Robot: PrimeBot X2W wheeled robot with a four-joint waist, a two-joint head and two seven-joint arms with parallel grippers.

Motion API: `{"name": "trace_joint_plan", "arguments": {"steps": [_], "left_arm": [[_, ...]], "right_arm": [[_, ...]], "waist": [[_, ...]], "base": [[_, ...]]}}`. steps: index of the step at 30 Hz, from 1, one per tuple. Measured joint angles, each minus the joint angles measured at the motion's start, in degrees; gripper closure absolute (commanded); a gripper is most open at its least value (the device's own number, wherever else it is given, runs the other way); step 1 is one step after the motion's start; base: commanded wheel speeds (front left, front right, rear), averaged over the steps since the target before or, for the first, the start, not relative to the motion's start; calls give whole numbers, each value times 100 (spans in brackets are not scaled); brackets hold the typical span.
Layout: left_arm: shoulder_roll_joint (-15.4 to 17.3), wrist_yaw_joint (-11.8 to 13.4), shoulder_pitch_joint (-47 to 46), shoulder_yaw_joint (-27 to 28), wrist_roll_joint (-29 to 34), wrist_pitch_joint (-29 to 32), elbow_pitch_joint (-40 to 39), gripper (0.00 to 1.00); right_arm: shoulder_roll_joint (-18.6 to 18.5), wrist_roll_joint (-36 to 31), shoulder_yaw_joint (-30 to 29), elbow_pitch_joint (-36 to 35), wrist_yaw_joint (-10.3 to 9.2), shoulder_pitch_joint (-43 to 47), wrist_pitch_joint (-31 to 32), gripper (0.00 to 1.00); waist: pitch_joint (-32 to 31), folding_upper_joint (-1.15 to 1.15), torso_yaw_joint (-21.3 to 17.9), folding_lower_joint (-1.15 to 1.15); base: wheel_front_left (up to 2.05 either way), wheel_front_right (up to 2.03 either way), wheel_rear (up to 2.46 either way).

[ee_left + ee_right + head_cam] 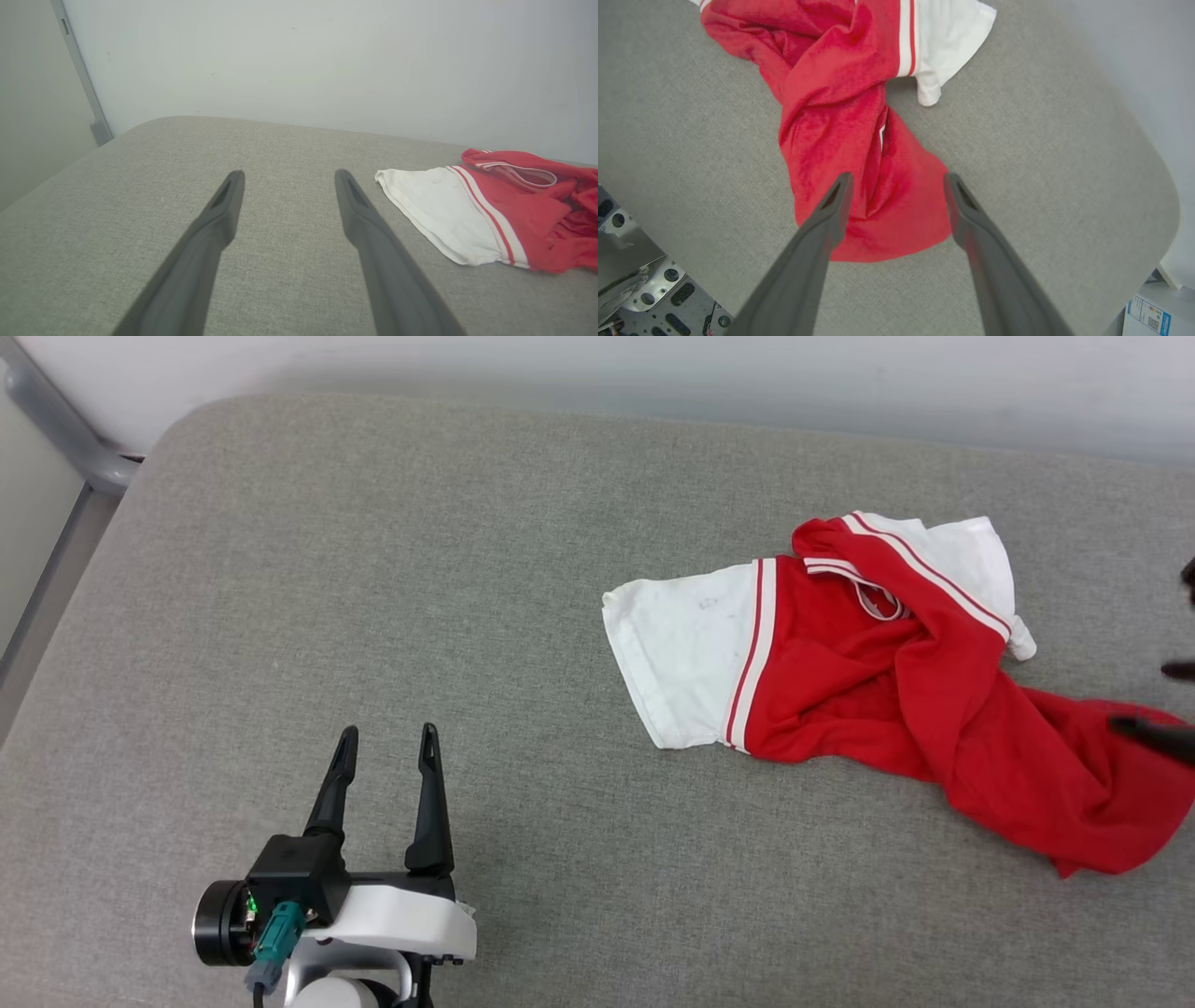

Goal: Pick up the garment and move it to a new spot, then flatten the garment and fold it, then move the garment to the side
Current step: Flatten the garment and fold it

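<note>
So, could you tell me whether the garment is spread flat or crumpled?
Crumpled: the garment lies twisted and bunched on the grey surface, with only one white sleeve flat.

Readable text: none.
garment (840, 691): no lettering legible on the folds that show.
sleeve (686, 653): one faint grey mark, not legible.
sticker (1150, 318) on a pale box (1183, 308): blue band and QR code, print too small to read.
</note>
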Motion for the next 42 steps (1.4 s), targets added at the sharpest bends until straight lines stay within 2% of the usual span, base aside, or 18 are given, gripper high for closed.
{"name": "trace_joint_plan", "arguments": {"steps": [3, 7, 16, 20, 21, 22, 27, 32, 35, 38, 41, 42], "left_arm": [[0, 0, -2, -59, -16, 0, -11, 0], [1, 0, -69, -140, -53, 0, -10, 0], [0, 22, -252, -222, -98, 0, 2, 0], [0, 56, -245, -230, -104, 0, 48, 0], [0, 60, -227, -224, -104, 0, 53, 0], [0, 74, -198, -211, -105, 0, 64, 0], [-1, 49, -65, -134, -73, 0, 112, 0], [-1, 2, 48, -35, 0, 0, 115, 0], [0, -13, 113, 33, 13, 0, 107, 0], [-2, -52, 113, 45, 25, 0, 98, 0], [-1, -65, 112, 45, 36, 0, 86, 0], [-2, -78, 107, 40, 47, 0, 85, 0]], "right_arm": [[13, 22, 100, -19, 0, 227, 336, 0], [200, -56, 176, 275, 0, 561, 421, 0], [821, -245, 170, 1611, -2, 1207, 36, 0], [1023, -235, 102, 1850, -4, 1415, -367, 0], [1063, -235, 92, 1827, -7, 1449, -493, 58], [1094, -238, 94, 1769, -14, 1464, -612, 100], [1203, -68, 141, 1005, -10, 1591, -902, 100], [975, 227, 51, 20, -3, 1768, -1200, 100], [996, 218, 1, -457, -3, 1926, -1438, 100], [1187, 102, -20, -737, -3, 2067, -1629, 100], [1570, -176, 10, -813, -3, 2094, -1729, 100], [2028, -506, 69, -700, -3, 2112, -1805, 100]], "waist": [[73, 0, 37, 0], [214, 0, 116, 1], [508, 0, 316, 1], [437, 0, 315, 0], [402, 0, 298, 0], [362, 0, 277, 0], [98, 0, 140, 2], [-176, 0, -11, 1], [-261, 0, -105, 1], [-269, 0, -144, 1], [-218, 0, -138, 1], [-158, 0, -99, 1]], "base": [[0, 0, 0], [0, 0, 0], [0, 0, 0], [0, 0, 0], [0, 0, 0], [0, 0, 0], [0, 0, 0], [0, 0, 0], [0, 0, 0], [0, 0, 0], [0, 0, 0], [0, 0, 0]]}}
